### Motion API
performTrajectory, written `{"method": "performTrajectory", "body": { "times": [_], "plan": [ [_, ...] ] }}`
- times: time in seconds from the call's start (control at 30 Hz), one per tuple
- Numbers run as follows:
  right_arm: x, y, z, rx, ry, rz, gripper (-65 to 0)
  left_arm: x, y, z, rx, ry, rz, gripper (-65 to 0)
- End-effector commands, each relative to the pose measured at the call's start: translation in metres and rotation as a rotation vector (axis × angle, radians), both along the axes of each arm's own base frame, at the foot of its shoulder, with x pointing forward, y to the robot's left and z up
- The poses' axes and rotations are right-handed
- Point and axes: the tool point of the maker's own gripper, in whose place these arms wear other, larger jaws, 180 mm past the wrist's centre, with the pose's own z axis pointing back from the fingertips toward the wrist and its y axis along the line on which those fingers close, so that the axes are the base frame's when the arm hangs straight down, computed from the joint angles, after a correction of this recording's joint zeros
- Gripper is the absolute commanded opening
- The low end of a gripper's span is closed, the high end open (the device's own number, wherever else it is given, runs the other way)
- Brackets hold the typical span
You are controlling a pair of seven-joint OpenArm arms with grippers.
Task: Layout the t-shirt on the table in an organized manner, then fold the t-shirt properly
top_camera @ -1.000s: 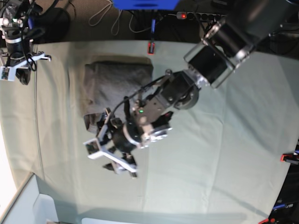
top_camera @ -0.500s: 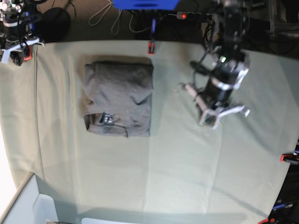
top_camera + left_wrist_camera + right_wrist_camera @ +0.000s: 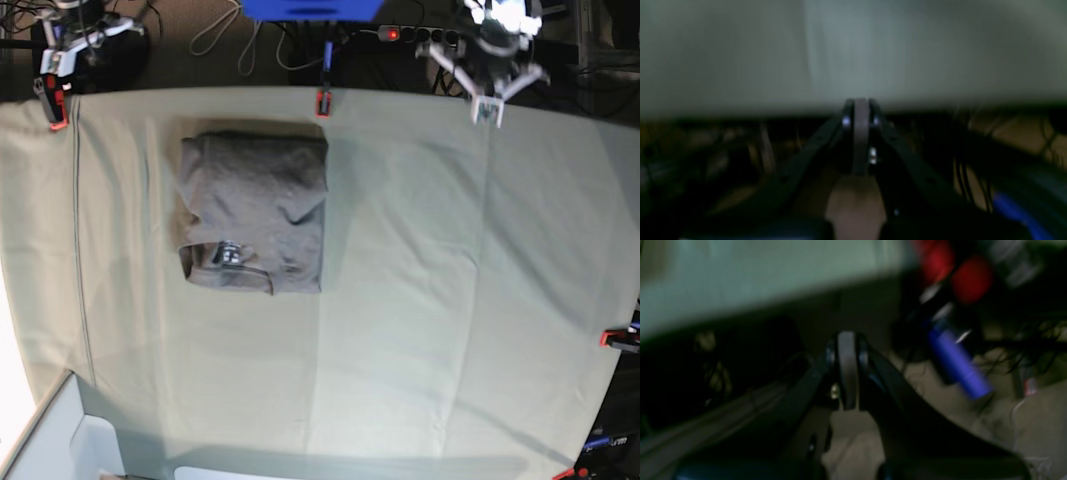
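In the upper left corner of the base view the right gripper hangs over the table's far edge, beside a red clamp; its own wrist view shows the jaws pressed together on nothing. To its right, in the upper left part of the table, lies the t-shirt, folded into a tidy rectangle (neck label showing near its lower edge), touched by neither arm. Another red clamp sits at the top edge just above the shirt's right corner. At the upper right the left gripper hovers at the table's far edge, its jaws closed and empty in its blurred wrist view.
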Motion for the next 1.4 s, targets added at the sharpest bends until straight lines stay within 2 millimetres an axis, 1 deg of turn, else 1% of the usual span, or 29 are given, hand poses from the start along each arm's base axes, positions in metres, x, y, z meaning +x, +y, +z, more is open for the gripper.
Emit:
{"method": "performTrajectory", "body": {
  "times": [0.0,0.07,0.17,0.23,0.27,0.3,0.37,0.43,0.5,0.57,0.6,0.63,0.7,0.73,0.77,0.8,0.83,0.87,0.93,1.0,1.03,1.07,1.13,1.37],
  "plan": [
    [-0.003,-0.002,-0.001,-0.002,0.002,0.017,-65.0,-0.014,-0.003,-0.008,-0.014,0.029,0.01,-65.0],
    [-0.013,0.005,-0.016,0.031,0.048,0.037,-65.0,-0.04,-0.008,-0.029,-0.044,0.108,0.041,-65.0],
    [-0.031,0.013,-0.04,0.078,0.129,0.066,-65.0,-0.081,-0.006,-0.059,-0.071,0.229,0.097,-65.0],
    [-0.046,0.021,-0.058,0.12,0.186,0.071,-65.0,-0.095,-0.012,-0.077,-0.099,0.289,0.114,-65.0],
    [-0.047,0.027,-0.067,0.142,0.204,0.08,-65.0,-0.104,-0.015,-0.087,-0.113,0.327,0.118,-65.0],
    [-0.051,0.034,-0.077,0.168,0.231,0.083,-65.0,-0.113,-0.019,-0.096,-0.129,0.362,0.123,-65.0],
    [-0.066,0.048,-0.1,0.226,0.305,0.089,-65.0,-0.125,-0.029,-0.114,-0.165,0.421,0.152,-65.0],
    [-0.073,0.064,-0.122,0.28,0.373,0.102,-65.0,-0.131,-0.039,-0.13,-0.211,0.436,0.183,-65.0],
    [-0.08,0.08,-0.139,0.324,0.421,0.108,-65.0,-0.135,-0.042,-0.145,-0.245,0.435,0.211,-65.0],
    [-0.083,0.085,-0.149,0.315,0.433,0.096,-65.0,-0.145,-0.048,-0.159,-0.282,0.458,0.233,-65.0],
    [-0.088,0.082,-0.154,0.276,0.436,0.078,-65.0,-0.147,-0.056,-0.165,-0.31,0.472,0.244,-65.0],
    [-0.091,0.076,-0.158,0.217,0.433,0.065,-65.0,-0.15,-0.057,-0.171,-0.323,0.485,0.26,-65.0],
    [-0.098,0.065,-0.162,0.079,0.425,0.081,-65.0,-0.154,-0.053,-0.177,-0.315,0.497,0.3,-65.0],
    [-0.1,0.061,-0.162,0.0,0.418,0.113,-65.0,-0.152,-0.047,-0.179,-0.292,0.485,0.315,-65.0],
    [-0.1,0.058,-0.162,-0.077,0.409,0.162,-65.0,-0.151,-0.044,-0.18,-0.266,0.472,0.327,-65.0],
    [-0.099,0.053,-0.161,-0.162,0.398,0.214,-65.0,-0.146,-0.037,-0.181,-0.23,0.449,0.335,-65.0],
    [-0.094,0.048,-0.159,-0.248,0.387,0.268,-65.0,-0.143,-0.031,-0.181,-0.196,0.433,0.333,-65.0],
    [-0.092,0.04,-0.156,-0.327,0.385,0.303,-65.0,-0.141,-0.027,-0.181,-0.172,0.425,0.337,-65.0],
    [-0.086,0.017,-0.145,-0.518,0.394,0.345,-65.0,-0.134,-0.025,-0.181,-0.156,0.418,0.337,-65.0],
    [-0.081,-0.005,-0.13,-0.698,0.409,0.345,-65.0,-0.134,-0.026,-0.181,-0.158,0.417,0.34,-65.0],
    [-0.079,-0.008,-0.125,-0.747,0.408,0.346,-65.0,-0.134,-0.026,-0.181,-0.159,0.418,0.337,-65.0],
    [-0.079,-0.004,-0.126,-0.742,0.406,0.353,-65.0,-0.134,-0.027,-0.181,-0.16,0.418,0.333,-65.0],
    [-0.079,-0.004,-0.126,-0.742,0.403,0.355,-65.0,-0.133,-0.032,-0.182,-0.168,0.415,0.331,-65.0],
    [-0.077,-0.004,-0.126,-0.741,0.402,0.349,-65.0,-0.131,-0.031,-0.181,-0.167,0.407,0.336,-65.0]
  ]
}}
